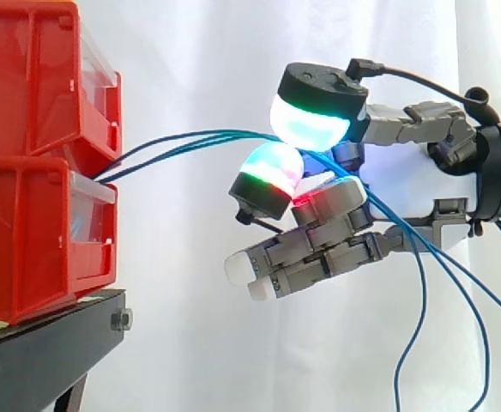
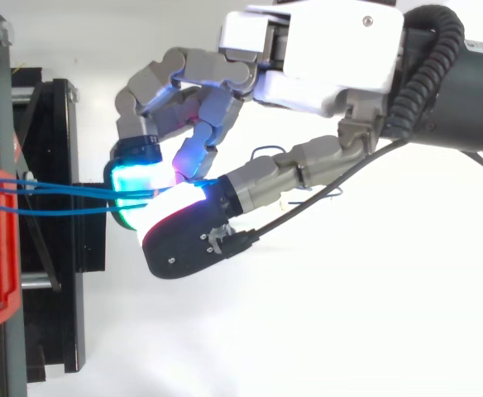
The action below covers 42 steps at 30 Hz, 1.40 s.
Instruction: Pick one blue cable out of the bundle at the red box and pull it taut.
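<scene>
The hand [image 1: 405,184] pinches the blue cables [image 1: 220,135] between glowing fingers [image 1: 310,124]; several strands seem caught, not one; from the fingers they run nearly straight to the red bins [image 1: 27,240]; final tautening probably remains.

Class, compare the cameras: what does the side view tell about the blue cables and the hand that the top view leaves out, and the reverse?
Side view: two red bins stand stacked on a black stand; past the hand the blue cables hang slack. Top view: the cables lie side by side, closing together toward the hand. Both: the cables leave the bins and pass between two glowing pads.
</scene>
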Available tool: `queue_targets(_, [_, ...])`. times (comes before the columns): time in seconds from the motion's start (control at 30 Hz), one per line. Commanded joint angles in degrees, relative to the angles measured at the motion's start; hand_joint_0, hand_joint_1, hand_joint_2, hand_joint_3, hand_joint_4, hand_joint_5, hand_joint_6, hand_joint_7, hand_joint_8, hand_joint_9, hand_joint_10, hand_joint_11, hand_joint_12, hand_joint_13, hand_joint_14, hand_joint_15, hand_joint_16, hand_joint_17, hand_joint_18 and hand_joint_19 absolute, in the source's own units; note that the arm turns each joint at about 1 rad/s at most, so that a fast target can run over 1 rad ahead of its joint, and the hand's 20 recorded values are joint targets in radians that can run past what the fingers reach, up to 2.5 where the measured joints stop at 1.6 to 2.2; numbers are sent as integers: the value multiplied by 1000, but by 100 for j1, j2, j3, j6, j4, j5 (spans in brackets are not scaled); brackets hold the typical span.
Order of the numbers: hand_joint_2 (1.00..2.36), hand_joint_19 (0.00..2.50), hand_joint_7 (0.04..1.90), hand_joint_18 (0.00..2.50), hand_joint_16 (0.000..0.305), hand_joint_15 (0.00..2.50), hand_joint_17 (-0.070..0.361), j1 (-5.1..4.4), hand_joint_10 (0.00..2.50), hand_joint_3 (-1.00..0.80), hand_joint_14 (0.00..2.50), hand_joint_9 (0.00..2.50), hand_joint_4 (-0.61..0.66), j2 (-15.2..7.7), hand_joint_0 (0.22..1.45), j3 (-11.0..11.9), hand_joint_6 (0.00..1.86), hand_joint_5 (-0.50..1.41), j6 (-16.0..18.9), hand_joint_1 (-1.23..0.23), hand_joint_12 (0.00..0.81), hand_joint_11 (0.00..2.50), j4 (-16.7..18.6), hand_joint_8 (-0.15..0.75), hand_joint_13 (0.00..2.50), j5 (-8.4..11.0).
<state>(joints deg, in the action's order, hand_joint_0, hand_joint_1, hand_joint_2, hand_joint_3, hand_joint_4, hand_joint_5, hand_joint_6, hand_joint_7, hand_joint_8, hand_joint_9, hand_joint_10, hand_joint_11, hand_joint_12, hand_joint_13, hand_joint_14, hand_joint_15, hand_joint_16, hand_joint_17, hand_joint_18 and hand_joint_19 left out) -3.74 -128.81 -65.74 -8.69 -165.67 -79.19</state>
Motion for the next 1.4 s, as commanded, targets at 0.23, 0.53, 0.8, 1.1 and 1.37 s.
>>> queue_targets(0.23, [1000,151,969,370,55,323,124,-13,8,-500,13,1116,165,5,676,0,874,-162,-10,-948,352,1469,0,329,601,0])
queue_targets(0.53, [1000,217,986,366,57,330,128,-21,7,-500,14,1134,175,-4,545,0,853,-151,-10,-706,372,1429,8,348,604,9])
queue_targets(0.8, [1009,237,1036,365,54,338,122,-30,8,-381,14,1160,156,-4,606,0,856,-141,-10,-649,360,1429,0,333,606,9])
queue_targets(1.1, [1016,182,1071,410,54,342,122,-30,5,-278,13,1131,90,-4,670,0,886,-145,-10,-877,359,1497,8,327,635,9])
queue_targets(1.37, [1000,153,958,443,54,330,121,-30,9,-500,13,1082,91,-4,728,0,885,-158,-10,-959,349,1438,8,321,628,9])
